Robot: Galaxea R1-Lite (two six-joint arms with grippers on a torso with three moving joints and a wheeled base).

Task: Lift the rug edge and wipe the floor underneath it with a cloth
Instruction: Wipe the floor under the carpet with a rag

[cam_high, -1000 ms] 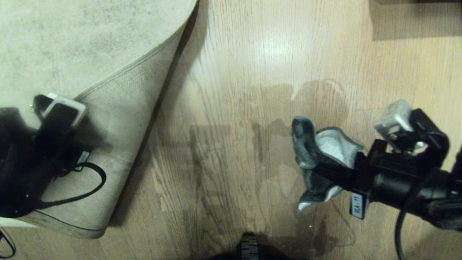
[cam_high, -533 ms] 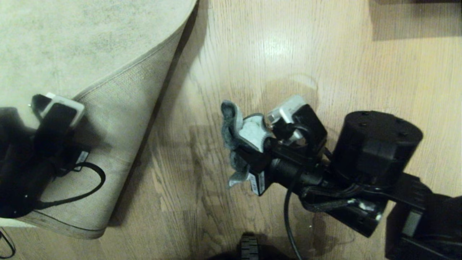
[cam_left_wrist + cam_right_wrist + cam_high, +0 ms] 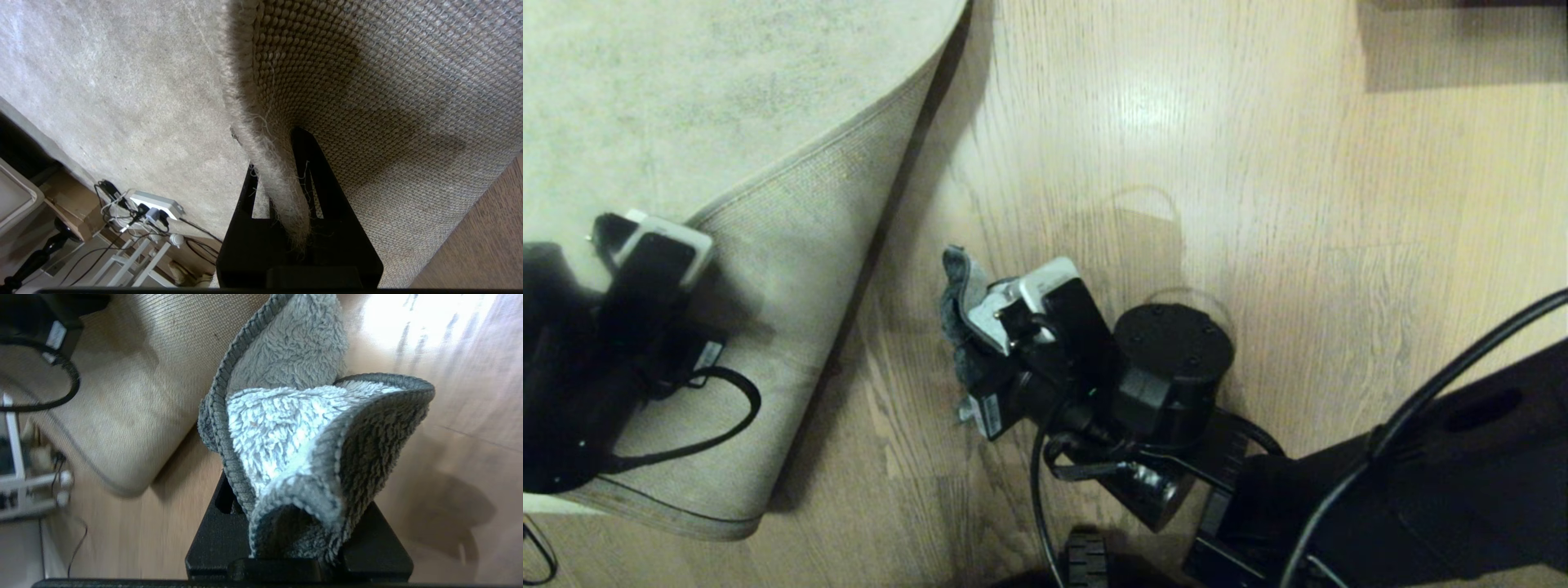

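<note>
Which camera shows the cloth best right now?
The right wrist view: the cloth fills it, bunched in the right hand. The head view shows only a dark edge beyond that hand; the left wrist view shows none.

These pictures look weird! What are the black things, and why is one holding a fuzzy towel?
The black things are a robot's two arms. The big picture comes from a camera on its head, looking down at the floor. The other two come from cameras on its wrists. The left gripper is pinched shut on the rug edge, holding it folded up so you see its woven underside. The right gripper is shut on the cloth, a fuzzy grey rag, and holds it close beside the lifted rug. The cloth is for wiping the wood floor there.
</note>
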